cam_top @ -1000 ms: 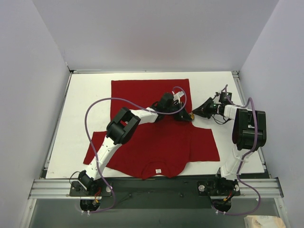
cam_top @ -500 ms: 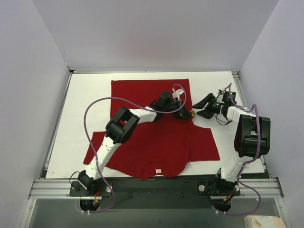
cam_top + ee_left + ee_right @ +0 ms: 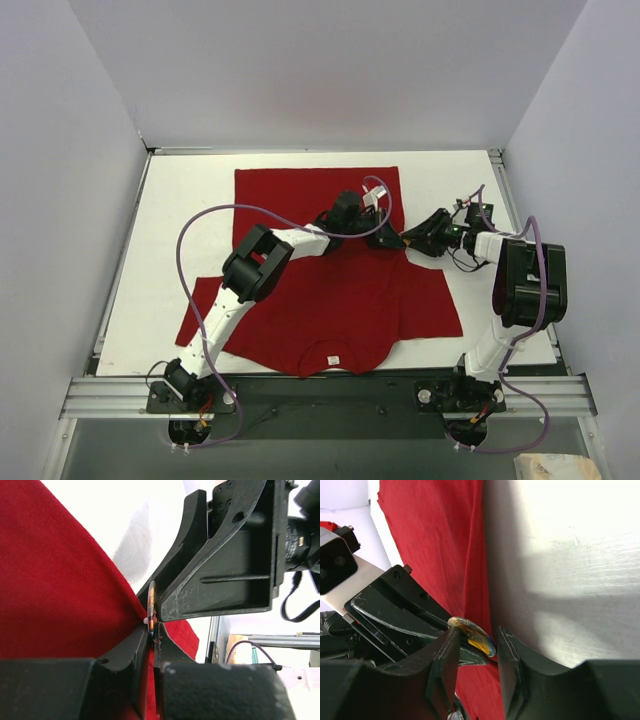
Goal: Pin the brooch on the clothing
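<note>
The red T-shirt [image 3: 320, 290] lies flat on the white table, collar label [image 3: 333, 360] towards the arms. The small gold brooch [image 3: 404, 241] is at the shirt's right edge, just above the right sleeve. My left gripper [image 3: 388, 238] is shut, pinching the brooch [image 3: 151, 602] against the shirt edge [image 3: 50, 580]. My right gripper [image 3: 412, 240] meets it from the right. In the right wrist view its jaws stand either side of the brooch [image 3: 472, 632]. The left finger [image 3: 442, 655] touches it, and a thin gap remains at the right finger.
The white table [image 3: 180, 200] is boxed in by pale walls on three sides. A metal rail [image 3: 300, 395] runs along the near edge. The left arm's purple cable [image 3: 215, 215] loops above the shirt, and the right arm's cable [image 3: 540, 270] hangs at the right.
My right gripper has moved left to the brooch and its jaws have narrowed from a wide V to a close straddle. The left gripper has held still on the brooch.
</note>
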